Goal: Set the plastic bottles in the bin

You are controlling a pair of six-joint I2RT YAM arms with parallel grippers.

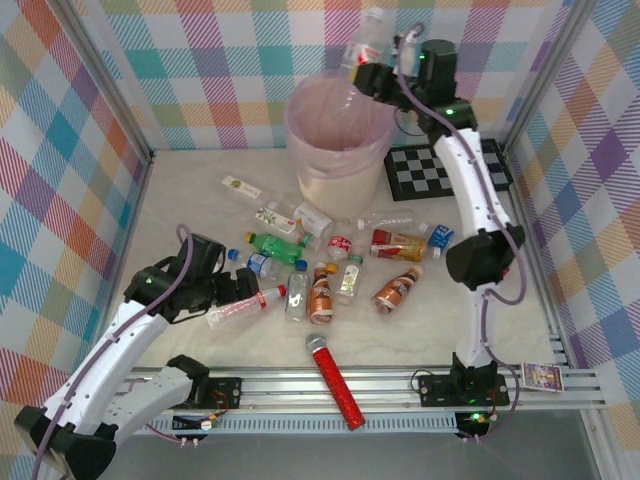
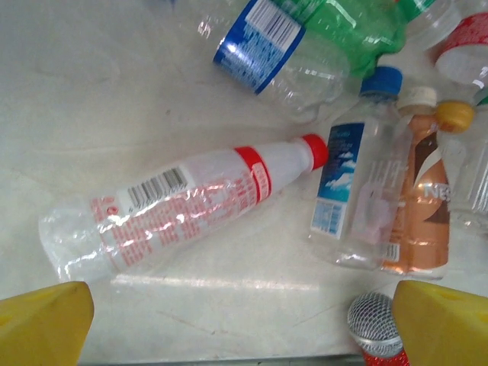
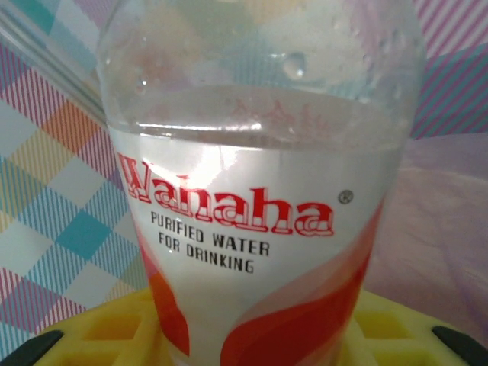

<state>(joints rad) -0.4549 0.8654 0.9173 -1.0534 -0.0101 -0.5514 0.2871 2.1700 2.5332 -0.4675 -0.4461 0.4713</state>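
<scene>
My right gripper (image 1: 373, 72) is shut on a clear plastic bottle (image 1: 365, 40) with a red-and-white label (image 3: 252, 221), held in the air over the far right rim of the bin (image 1: 335, 185). The bin is a cream wastebasket with a pink bag liner. Several more plastic bottles lie on the table in front of it, among them a green one (image 1: 278, 241) and a brown one (image 1: 320, 293). My left gripper (image 1: 240, 287) stands open well above the table, just short of a clear red-capped bottle (image 2: 175, 206) lying on its side, with nothing between its yellow fingers (image 2: 42, 324).
A red glittery microphone (image 1: 335, 385) lies near the front rail, its silver head (image 2: 374, 324) next to my left gripper's right finger. A checkerboard (image 1: 445, 168) lies right of the bin. A small card (image 1: 543, 376) sits at the front right. Checked walls enclose the table.
</scene>
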